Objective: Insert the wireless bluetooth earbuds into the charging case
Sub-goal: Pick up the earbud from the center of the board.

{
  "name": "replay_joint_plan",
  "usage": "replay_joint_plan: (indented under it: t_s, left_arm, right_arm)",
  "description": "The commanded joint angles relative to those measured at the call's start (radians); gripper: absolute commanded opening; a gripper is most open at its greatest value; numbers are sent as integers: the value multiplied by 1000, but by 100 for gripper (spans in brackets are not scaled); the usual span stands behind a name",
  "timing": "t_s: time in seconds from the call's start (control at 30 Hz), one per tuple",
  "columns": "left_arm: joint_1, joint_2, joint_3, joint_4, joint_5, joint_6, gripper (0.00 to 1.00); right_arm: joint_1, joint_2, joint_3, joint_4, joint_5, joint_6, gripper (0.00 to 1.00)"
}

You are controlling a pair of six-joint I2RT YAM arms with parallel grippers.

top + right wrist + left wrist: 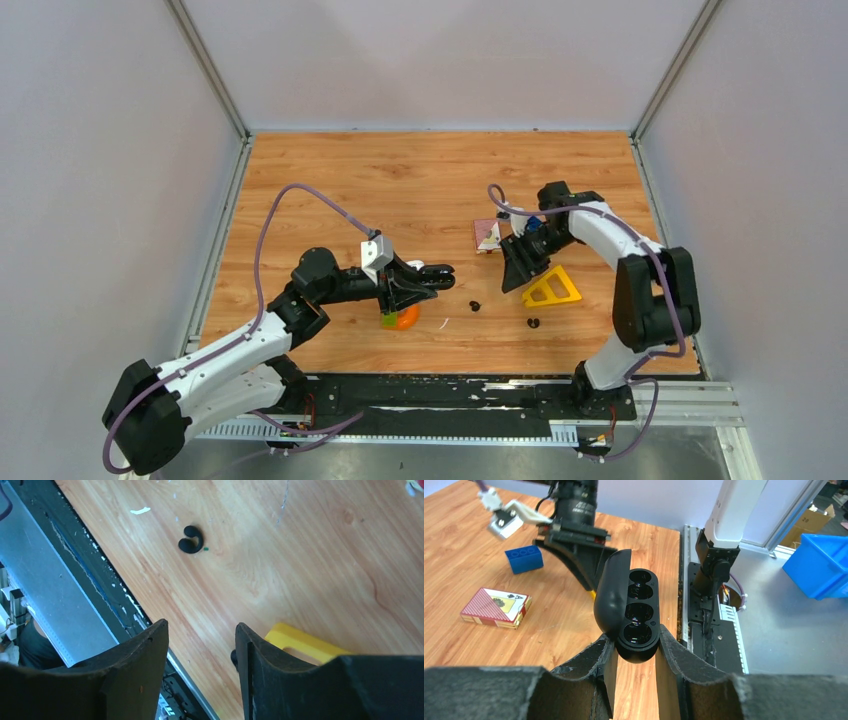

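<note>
My left gripper (437, 275) is shut on an open black charging case (636, 605) and holds it above the table. Its lid stands to the left and its round wells look empty. Two black knobby earbuds lie on the wood, one (474, 305) near the middle and one (533, 322) near the front. My right gripper (514, 278) is open and empty above the table between them. In the right wrist view the first earbud (191, 539) lies ahead of the gripper (202, 637). The second (233, 656) peeks from behind the right finger. No white earbuds show.
A yellow triangular piece (552, 288) lies beside the right gripper. A pack of playing cards (488, 235) and a blue brick (533, 224) lie behind it. An orange and green object (400, 318) sits under the left gripper. A thin white sliver (443, 322) lies near the front edge.
</note>
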Motion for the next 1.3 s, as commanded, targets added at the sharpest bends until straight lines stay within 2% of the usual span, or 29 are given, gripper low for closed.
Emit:
replay_joint_plan:
  t_s: [0.0, 0.23, 0.5, 1.27]
  left_arm:
    - [-4, -10, 19, 12, 1, 3, 0]
    - [-3, -4, 22, 6, 1, 10, 0]
    - [-3, -8, 24, 5, 1, 12, 0]
    - [-3, -8, 27, 2, 0, 12, 0]
  right_arm:
    - [59, 101, 71, 58, 36, 54, 51]
    - [186, 186, 114, 94, 123, 102, 48]
    - [264, 251, 146, 121, 245, 145, 45]
    - [378, 304, 173, 125, 364, 148, 47]
